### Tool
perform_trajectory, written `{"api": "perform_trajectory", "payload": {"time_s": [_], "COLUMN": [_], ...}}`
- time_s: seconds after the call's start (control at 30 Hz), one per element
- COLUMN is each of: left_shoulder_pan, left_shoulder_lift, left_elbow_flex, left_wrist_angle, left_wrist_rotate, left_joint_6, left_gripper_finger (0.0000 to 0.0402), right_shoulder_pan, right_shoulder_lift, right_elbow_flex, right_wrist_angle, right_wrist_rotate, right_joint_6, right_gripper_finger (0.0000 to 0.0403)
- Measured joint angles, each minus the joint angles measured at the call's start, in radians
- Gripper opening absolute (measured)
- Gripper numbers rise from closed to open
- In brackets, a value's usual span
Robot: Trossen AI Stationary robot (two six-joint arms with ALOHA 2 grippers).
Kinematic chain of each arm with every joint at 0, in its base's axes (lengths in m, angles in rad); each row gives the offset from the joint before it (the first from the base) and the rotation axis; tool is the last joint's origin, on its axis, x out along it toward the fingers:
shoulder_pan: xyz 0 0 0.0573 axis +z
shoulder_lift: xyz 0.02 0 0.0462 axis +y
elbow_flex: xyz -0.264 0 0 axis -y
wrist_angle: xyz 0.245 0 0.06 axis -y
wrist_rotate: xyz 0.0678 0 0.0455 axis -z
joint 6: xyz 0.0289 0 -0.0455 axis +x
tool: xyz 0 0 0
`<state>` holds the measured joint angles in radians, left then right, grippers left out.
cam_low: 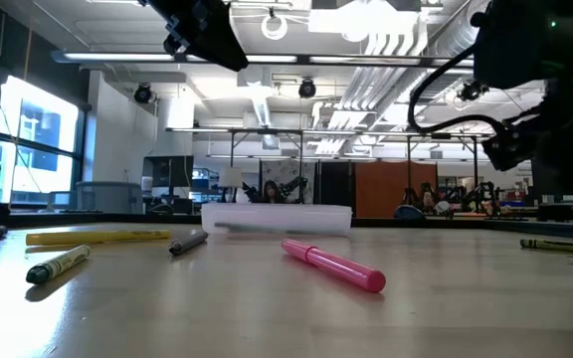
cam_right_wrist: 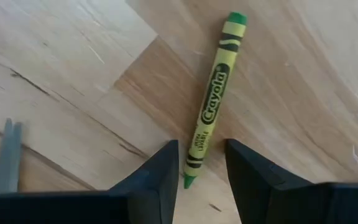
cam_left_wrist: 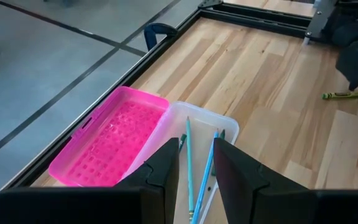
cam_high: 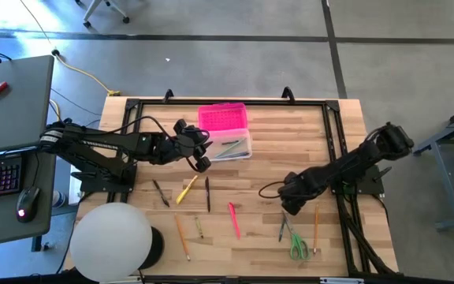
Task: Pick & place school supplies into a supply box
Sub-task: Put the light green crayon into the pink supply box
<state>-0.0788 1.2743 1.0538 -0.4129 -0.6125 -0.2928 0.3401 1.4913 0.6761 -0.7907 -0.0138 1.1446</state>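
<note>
While the left gripper (cam_high: 201, 154) hangs above the table just at the nine o'clock side of the supply box (cam_high: 228, 140), its two fingers (cam_left_wrist: 166, 165) stand apart with nothing between them; past them the left wrist view shows the pink lid (cam_left_wrist: 107, 144) lying open flat beside the clear base (cam_left_wrist: 199, 118), in which two blue pencils (cam_left_wrist: 189, 168) lie. From overhead the box sits toward twelve o'clock of the table's middle. Over at about four o'clock the right gripper (cam_high: 290, 205) is down low over a green crayon (cam_right_wrist: 215, 106), its fingers (cam_right_wrist: 157, 171) parted on either side of the crayon's tip, not clamped on it. Just beyond it at five o'clock lie the green-handled scissors (cam_high: 298, 246) and an orange pencil (cam_high: 316, 225). Loose on the wooden table (cam_high: 353, 126) toward six and seven o'clock are a pink marker (cam_high: 234, 219), a yellow marker (cam_high: 186, 190), a black pen (cam_high: 207, 193) and another orange pencil (cam_high: 181, 237)
</note>
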Motion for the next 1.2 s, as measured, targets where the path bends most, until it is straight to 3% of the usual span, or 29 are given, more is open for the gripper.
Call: {"api": "perform_trajectory", "payload": {"time_s": [0.17,0.37,0.47,0.6,0.77,0.93,1.2], "left_shoulder_pan": [0.000,0.000,0.000,0.000,0.000,0.000,0.000], "left_shoulder_lift": [0.000,0.000,0.000,0.000,0.000,0.000,-0.001], "left_elbow_flex": [0.000,0.000,0.000,0.000,0.000,0.000,0.000], "left_wrist_angle": [0.002,0.002,0.006,0.024,0.042,0.065,0.000], "left_wrist_rotate": [0.000,0.000,-0.005,-0.006,-0.008,-0.007,-0.008], "left_joint_6": [0.000,0.000,0.000,0.000,0.008,0.011,0.011], "left_gripper_finger": [0.0131,0.0131,0.0131,0.0131,0.0131,0.0131,0.0131], "right_shoulder_pan": [0.002,0.000,-0.014,-0.056,-0.177,-0.342,-0.496], "right_shoulder_lift": [0.000,0.004,0.009,0.008,0.007,0.095,0.375], "right_elbow_flex": [-0.019,-0.009,0.039,0.168,0.353,0.527,0.714], "right_wrist_angle": [0.004,0.032,0.072,0.124,0.256,0.357,0.268], "right_wrist_rotate": [0.042,0.055,0.109,0.230,0.420,0.344,0.316], "right_joint_6": [-0.046,-0.148,-0.213,-0.411,-0.791,-1.114,-1.286], "right_gripper_finger": [0.0099,0.0017,0.0012,0.0018,0.0006,0.0006,0.0004]}}
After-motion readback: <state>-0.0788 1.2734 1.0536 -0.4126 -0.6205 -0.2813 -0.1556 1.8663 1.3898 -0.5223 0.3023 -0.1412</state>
